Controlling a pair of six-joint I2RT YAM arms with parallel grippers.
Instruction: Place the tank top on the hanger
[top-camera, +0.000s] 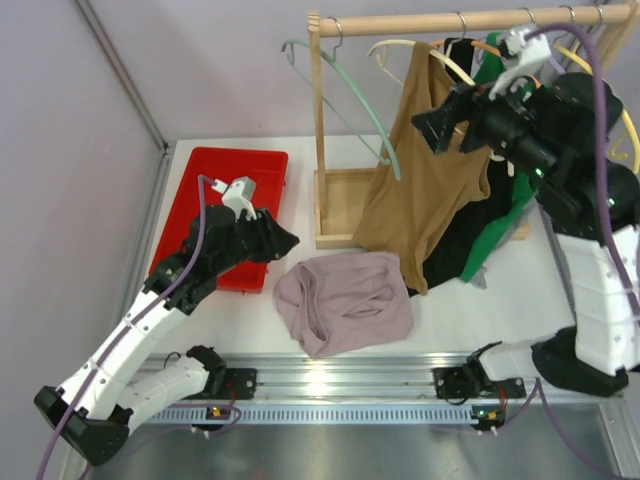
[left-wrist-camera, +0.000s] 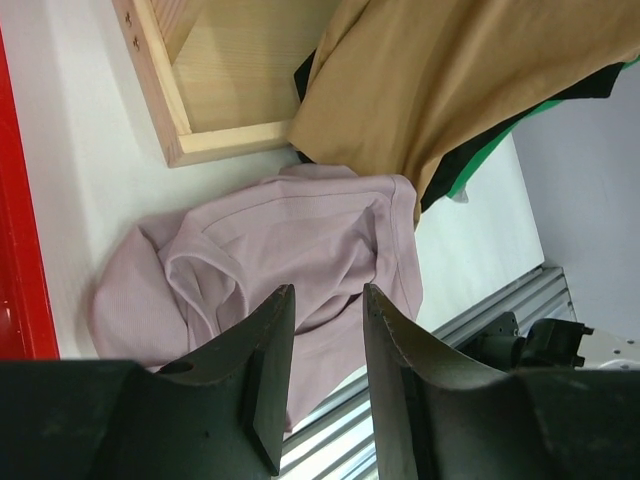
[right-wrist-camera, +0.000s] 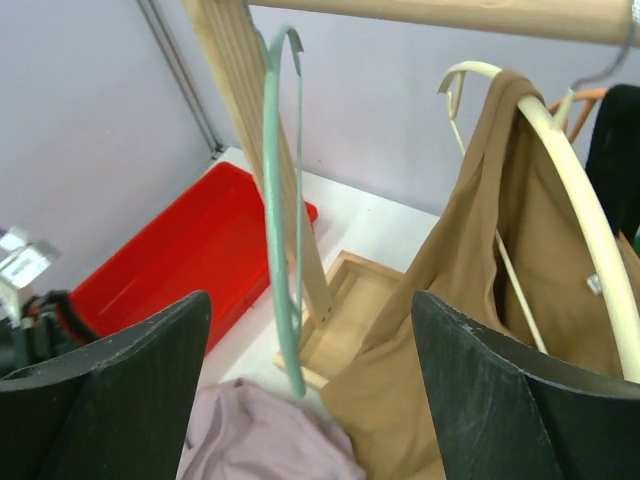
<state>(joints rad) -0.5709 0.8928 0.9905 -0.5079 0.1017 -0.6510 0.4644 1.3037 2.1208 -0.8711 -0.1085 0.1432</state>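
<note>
The tank top (top-camera: 345, 300) is lying crumpled on the desk (top-camera: 460, 305) beside the red tray (top-camera: 225, 175). It is looking light and limp, so pinching a folded edge seems best. Its heap is stretching left to right, neckline unclear. The hanger (right-wrist-camera: 272, 200) is dangling from the rail (top-camera: 440, 21), sloping steeply. The left hand (left-wrist-camera: 327, 300) is hovering released above the fabric, and the right hand (right-wrist-camera: 310, 300) is gaping empty, facing the hanger

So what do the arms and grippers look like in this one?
Both arms have white shells with black joints and bases: left arm, right arm. A purple cable runs along each. The left gripper and right gripper are black with two broad tapered fingers, each carrying a small white piece on top.
</note>
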